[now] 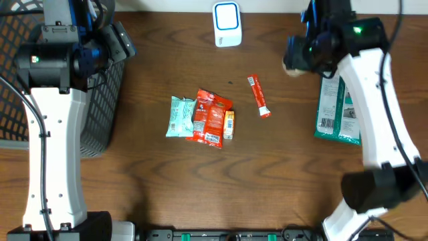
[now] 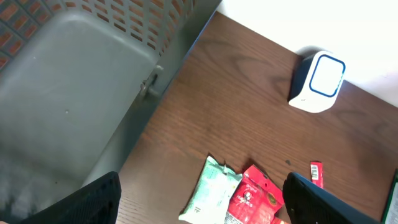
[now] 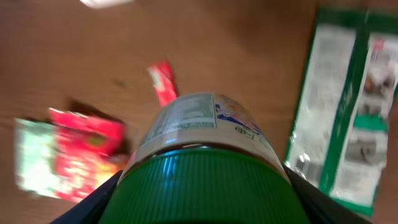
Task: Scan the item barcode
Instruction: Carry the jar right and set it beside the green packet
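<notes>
The right claw [image 3: 199,210] grips a green-lidded jar [image 3: 205,168]; the left claw [image 2: 202,202] gapes empty. Set it down at the right, by the green-white pack

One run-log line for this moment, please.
right gripper: shut on green-lidded labelled jar | left gripper: open, empty, by grey mesh basket | white blue-faced scanner: jar not at it

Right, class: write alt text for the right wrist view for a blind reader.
The right gripper holds a green-lidded jar above a wooden table. Blurred below lie a red stick, a red pouch and a green-white pack.
</notes>
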You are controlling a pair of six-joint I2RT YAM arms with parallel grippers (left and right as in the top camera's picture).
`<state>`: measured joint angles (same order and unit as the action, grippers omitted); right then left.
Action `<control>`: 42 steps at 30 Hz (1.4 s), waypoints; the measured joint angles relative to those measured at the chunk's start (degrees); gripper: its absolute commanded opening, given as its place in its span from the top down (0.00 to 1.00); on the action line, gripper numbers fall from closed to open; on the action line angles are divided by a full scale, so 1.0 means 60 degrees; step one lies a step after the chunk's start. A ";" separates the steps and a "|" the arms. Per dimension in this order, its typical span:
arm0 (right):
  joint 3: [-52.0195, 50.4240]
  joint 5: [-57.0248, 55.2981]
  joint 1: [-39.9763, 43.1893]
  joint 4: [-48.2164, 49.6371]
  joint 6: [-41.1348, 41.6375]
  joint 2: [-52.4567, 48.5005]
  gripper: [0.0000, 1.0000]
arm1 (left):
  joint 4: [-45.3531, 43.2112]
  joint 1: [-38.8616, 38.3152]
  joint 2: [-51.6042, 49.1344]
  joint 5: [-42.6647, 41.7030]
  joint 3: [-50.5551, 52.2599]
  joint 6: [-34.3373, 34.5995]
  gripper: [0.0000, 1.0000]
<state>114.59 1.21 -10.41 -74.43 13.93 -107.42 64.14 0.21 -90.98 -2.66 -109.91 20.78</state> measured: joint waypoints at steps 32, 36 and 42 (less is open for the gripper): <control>-0.0055 -0.1253 0.3016 -0.0707 -0.0557 -0.4375 0.99 | -0.0004 0.0004 0.0000 0.0000 0.0000 -0.0004 0.17; -0.0055 -0.1555 0.3384 -0.0703 -0.0696 -0.4375 0.72 | -0.0004 0.0004 0.0000 0.0000 0.0000 0.0000 0.17; -0.0055 -0.1679 0.3402 -0.0790 -0.0743 -0.4375 0.59 | 0.0000 0.0004 0.0000 0.0000 0.0000 0.0000 0.16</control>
<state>114.26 -8.86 10.00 -79.18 9.47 -133.67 64.14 0.23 -90.98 -2.66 -109.91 20.78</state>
